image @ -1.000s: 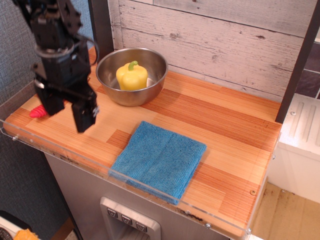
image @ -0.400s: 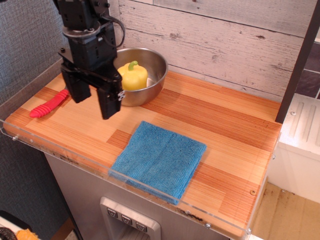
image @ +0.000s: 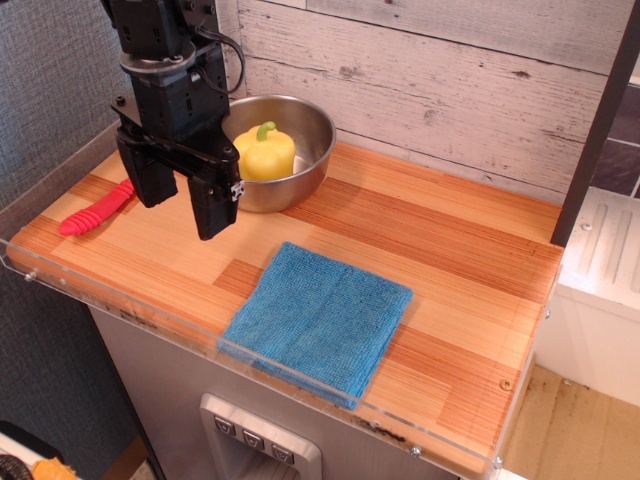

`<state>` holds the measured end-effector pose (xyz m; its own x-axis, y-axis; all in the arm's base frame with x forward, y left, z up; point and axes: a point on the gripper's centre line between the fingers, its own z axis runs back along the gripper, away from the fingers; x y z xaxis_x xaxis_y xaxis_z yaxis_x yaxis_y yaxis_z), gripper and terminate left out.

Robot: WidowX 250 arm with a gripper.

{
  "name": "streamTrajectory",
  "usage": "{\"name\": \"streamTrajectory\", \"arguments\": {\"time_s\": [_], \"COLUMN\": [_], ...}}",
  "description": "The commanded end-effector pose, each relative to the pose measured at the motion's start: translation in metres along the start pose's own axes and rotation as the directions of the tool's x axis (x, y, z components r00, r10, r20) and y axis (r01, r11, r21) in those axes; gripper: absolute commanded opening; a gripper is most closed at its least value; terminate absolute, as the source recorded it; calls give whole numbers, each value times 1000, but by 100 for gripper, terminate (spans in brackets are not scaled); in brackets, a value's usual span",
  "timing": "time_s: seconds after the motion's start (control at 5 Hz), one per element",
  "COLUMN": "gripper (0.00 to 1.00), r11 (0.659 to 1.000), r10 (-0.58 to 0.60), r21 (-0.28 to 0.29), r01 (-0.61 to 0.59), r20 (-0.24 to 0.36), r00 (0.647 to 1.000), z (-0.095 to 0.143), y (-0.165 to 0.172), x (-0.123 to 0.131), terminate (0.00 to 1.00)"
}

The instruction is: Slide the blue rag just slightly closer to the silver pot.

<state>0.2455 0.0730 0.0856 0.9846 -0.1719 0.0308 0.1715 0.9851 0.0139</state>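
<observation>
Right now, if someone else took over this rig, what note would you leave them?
Gripper: open, empty, hanging above the counter in front of the pot, left of the rag.
Blue rag: flat near the front edge of the counter, untouched by the gripper.
Silver pot: at the back left, a yellow pepper inside it.
A red handle lies at the left edge, partly hidden by the arm.
Done: nothing visible on the rag yet.
Left: press down on the rag and slide it a little toward the pot.
</observation>
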Motion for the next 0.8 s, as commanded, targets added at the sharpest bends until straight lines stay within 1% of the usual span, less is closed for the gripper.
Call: {"name": "streamTrajectory", "arguments": {"time_s": [0.0, 0.4, 0.6], "gripper": [100, 100, 100], "r11": [1000, 1000, 1000], "r10": [2, 2, 2], "r21": [20, 20, 20], "r01": [-3, -3, -3], "r20": [36, 36, 36], "r00": [999, 999, 999], "z": [12, 12, 12], "y": [4, 4, 4], "x": [2, 2, 2], "terminate": [0, 0, 100]}}
